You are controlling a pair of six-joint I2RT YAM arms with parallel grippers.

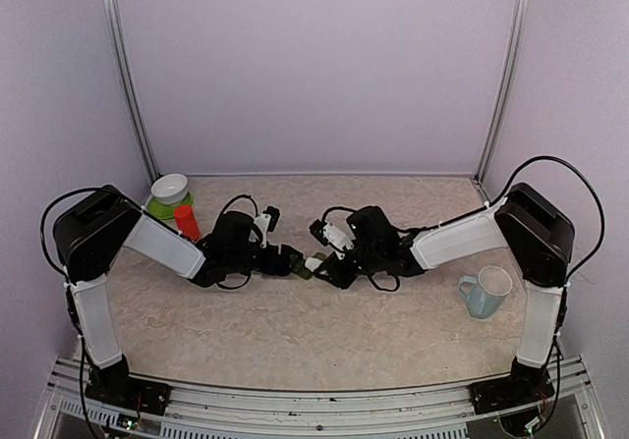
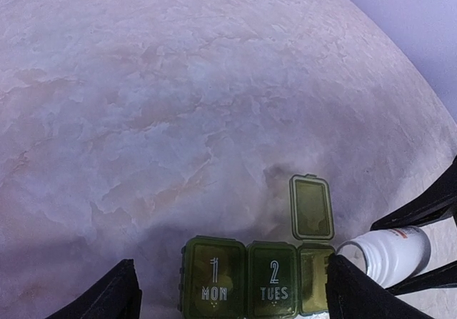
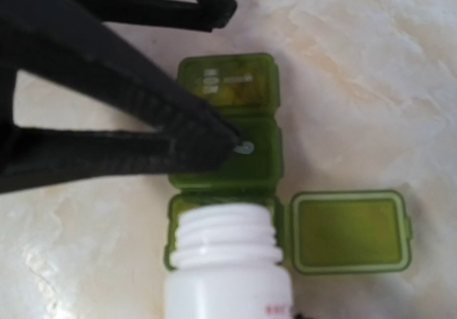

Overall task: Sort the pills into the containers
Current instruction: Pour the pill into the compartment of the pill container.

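Pale blue, the mug (image 1: 486, 293) stands nearest, on the right of the marbled table (image 1: 295, 331). Past it, mid-table, lie the dark green containers (image 2: 246, 280), a strip of three: MON and TUES are shut and the third compartment's lid (image 2: 312, 208) is flipped back. The left gripper (image 2: 230, 262) straddles the strip, its fingers spread wide, one on each side. The right gripper (image 2: 400, 251) clamps a white bottle (image 3: 225, 262), tipped with its open mouth at the third compartment. Farther back on the left stand a red cylinder (image 1: 187, 222) and a white bowl (image 1: 169, 188) on a green plate (image 1: 157, 206).
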